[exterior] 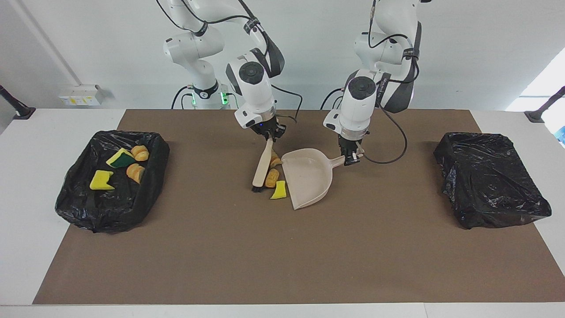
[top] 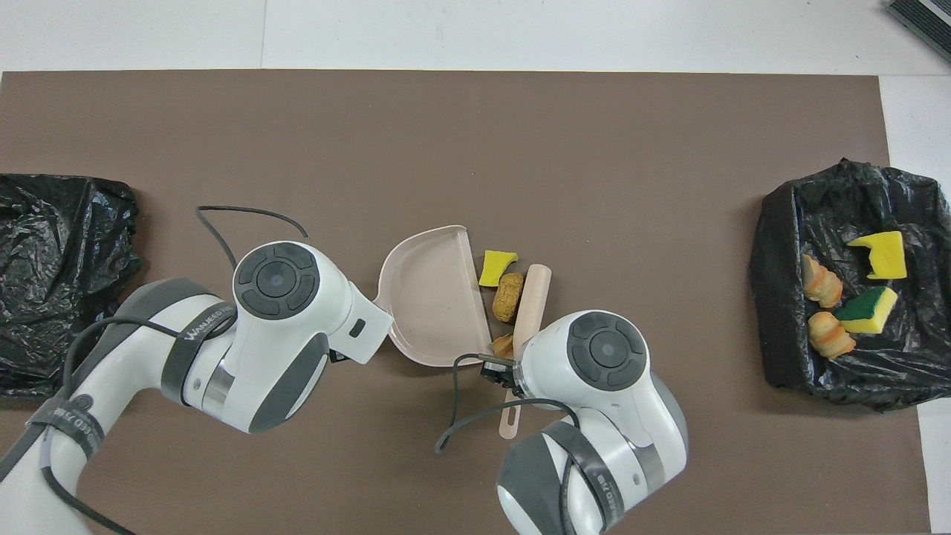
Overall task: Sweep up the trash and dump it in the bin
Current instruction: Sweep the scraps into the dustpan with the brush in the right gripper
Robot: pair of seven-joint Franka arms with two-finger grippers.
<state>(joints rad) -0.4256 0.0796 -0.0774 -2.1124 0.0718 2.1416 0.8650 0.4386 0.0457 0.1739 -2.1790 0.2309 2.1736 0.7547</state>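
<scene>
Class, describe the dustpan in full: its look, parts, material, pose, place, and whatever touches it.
The dustpan is beige, apparently smooth plastic, with a shallow flat tray, a raised curved rim and a short handle. It lies on the brown mat near the table's middle, its straight open edge turned toward the right arm's end. The left claw is shut on its handle. The tray looks empty. Three scraps lie along its open edge, with the brush right beside them; whether they touch that edge is unclear.

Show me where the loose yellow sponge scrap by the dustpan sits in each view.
Facing view: yellow sponge scrap lies low of centre, beside the dustpan mouth.
Overhead view: the scrap lies just above centre, beside the dustpan mouth.
Shared landmark: the brush beside it.
</scene>
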